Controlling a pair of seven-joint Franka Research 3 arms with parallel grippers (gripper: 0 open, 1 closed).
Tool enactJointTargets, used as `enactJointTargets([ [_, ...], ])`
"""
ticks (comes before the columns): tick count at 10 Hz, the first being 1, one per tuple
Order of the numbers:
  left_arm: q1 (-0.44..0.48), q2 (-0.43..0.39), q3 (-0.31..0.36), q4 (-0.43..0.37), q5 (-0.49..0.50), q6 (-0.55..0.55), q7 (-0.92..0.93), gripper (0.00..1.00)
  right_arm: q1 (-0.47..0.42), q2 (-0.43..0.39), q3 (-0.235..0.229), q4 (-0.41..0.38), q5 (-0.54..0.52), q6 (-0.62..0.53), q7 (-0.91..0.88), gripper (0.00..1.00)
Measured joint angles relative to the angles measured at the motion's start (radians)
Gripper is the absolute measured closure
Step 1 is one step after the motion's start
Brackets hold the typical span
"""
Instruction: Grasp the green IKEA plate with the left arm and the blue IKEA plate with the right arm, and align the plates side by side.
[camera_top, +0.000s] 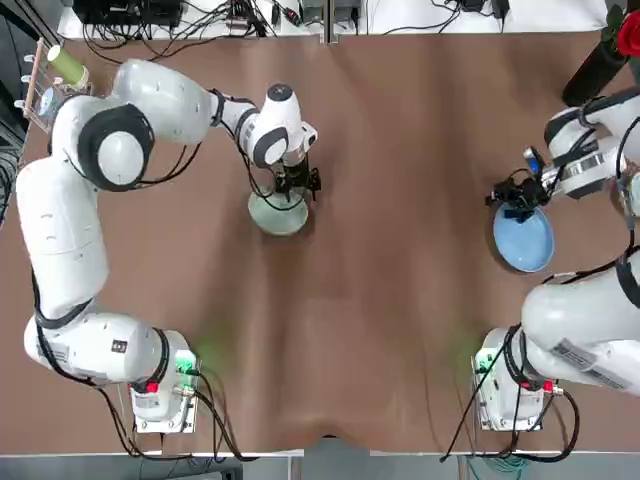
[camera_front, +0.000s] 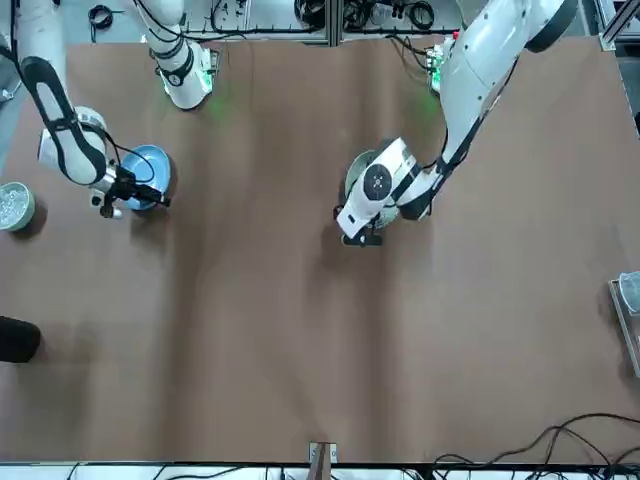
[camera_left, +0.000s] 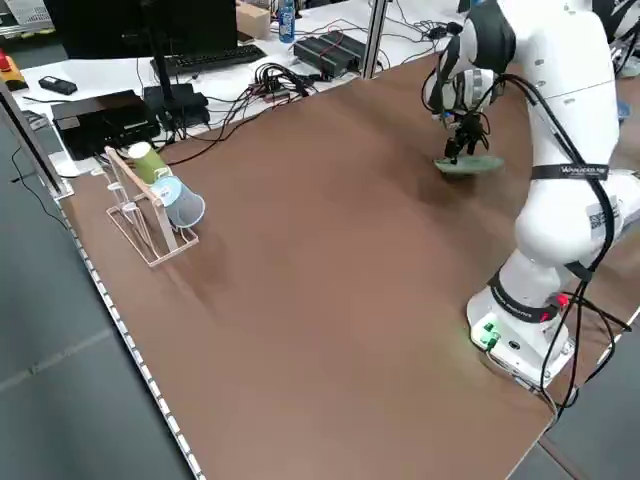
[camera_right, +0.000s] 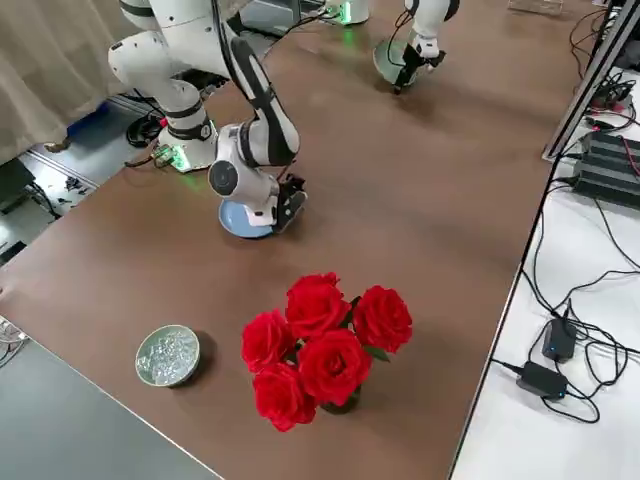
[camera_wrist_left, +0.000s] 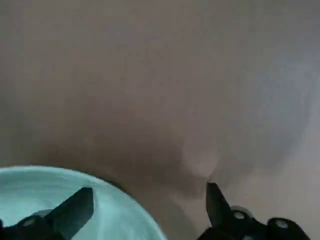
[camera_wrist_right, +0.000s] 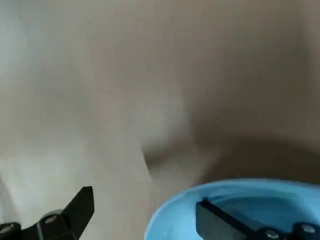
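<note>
Reaching out over the brown bench (camera_top: 380, 300), the left arm (camera_top: 70, 230) has its pincer (camera_top: 297, 182) down at the far rim of the green IKEA plate (camera_top: 277, 213), which lies flat near the middle of the bench, a little toward the left arm's side. From the left wrist view, the pincer (camera_wrist_left: 150, 210) is spread wide: one finger sits over the inside of the green plate (camera_wrist_left: 75, 200) and the other hangs outside the rim over bare bench, so the rim runs between them and nothing is gripped.

Over on the other side, the right arm (camera_top: 590, 330) is folded in close, its pincer (camera_top: 518, 196) at the far edge of the blue IKEA plate (camera_top: 524, 240), which rests flat near the bench's right edge. The right wrist view shows that pincer (camera_wrist_right: 145, 212) released too, one finger over the blue plate's (camera_wrist_right: 235, 210) inner surface and the other outside it above the bench.

The two plates are well apart, with a wide stretch of bare bench between them. From the right side I can see a bunch of red roses (camera_right: 320, 345) and a small bowl of silvery bits (camera_right: 168, 354) near that end, and from the left side a wooden rack holding cups (camera_left: 152, 200).
</note>
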Motion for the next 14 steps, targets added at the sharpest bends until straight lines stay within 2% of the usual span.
enactJointTargets([
  [2,-0.061,0.021,0.035,0.060,0.000,0.000,-0.040,0.00,0.067,0.002,0.001,-0.001,0.085,0.001,0.000,0.04],
  [6,-0.088,0.059,0.043,0.123,0.000,0.000,-0.065,0.00,0.213,0.005,0.001,-0.002,0.276,0.002,-0.001,0.04],
  [12,-0.175,0.135,0.069,0.276,0.000,0.000,-0.124,0.00,0.547,0.011,0.001,0.002,0.739,0.081,-0.016,0.04],
  [14,-0.211,0.157,0.070,0.328,0.000,0.000,-0.157,0.00,0.632,0.023,0.001,0.020,0.903,0.103,-0.065,0.04],
])
